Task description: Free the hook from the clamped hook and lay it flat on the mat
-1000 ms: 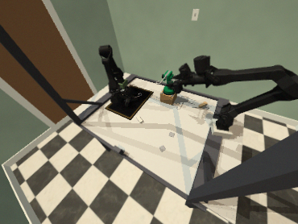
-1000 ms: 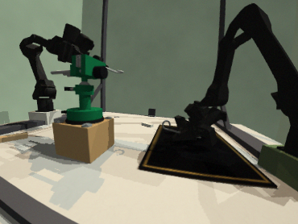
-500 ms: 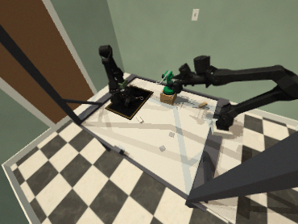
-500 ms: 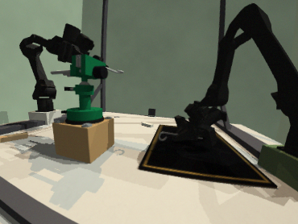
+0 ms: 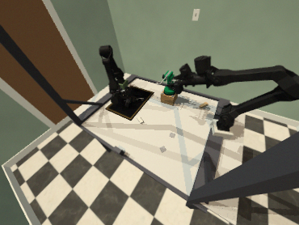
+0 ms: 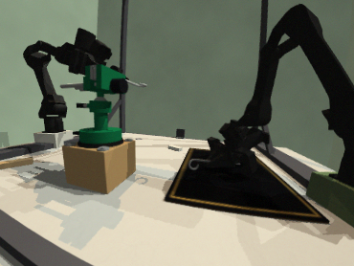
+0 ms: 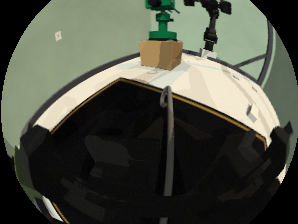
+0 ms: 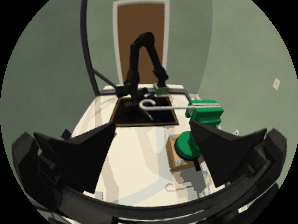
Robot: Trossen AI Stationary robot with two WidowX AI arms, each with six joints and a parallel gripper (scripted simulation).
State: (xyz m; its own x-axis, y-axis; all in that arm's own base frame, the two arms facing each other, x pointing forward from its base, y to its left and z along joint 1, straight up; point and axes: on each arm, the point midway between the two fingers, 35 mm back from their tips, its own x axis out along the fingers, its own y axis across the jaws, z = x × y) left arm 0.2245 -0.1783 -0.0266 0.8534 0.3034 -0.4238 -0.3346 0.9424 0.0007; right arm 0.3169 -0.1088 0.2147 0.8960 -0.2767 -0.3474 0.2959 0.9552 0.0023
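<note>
The freed grey hook is low over the black mat, its curled end toward the vise side; whether it fully rests there is unclear. My left gripper is low over the mat, fingers slightly parted around the hook's shank. Its fingertips are mostly hidden. The clamped hook sticks out of the green vise, clear of the freed hook. My right gripper is open and empty, beside the vise.
The vise stands on a wooden block. A small white piece lies just off the mat's edge. A tan piece lies near the right arm's base. Two grey squares lie on the table.
</note>
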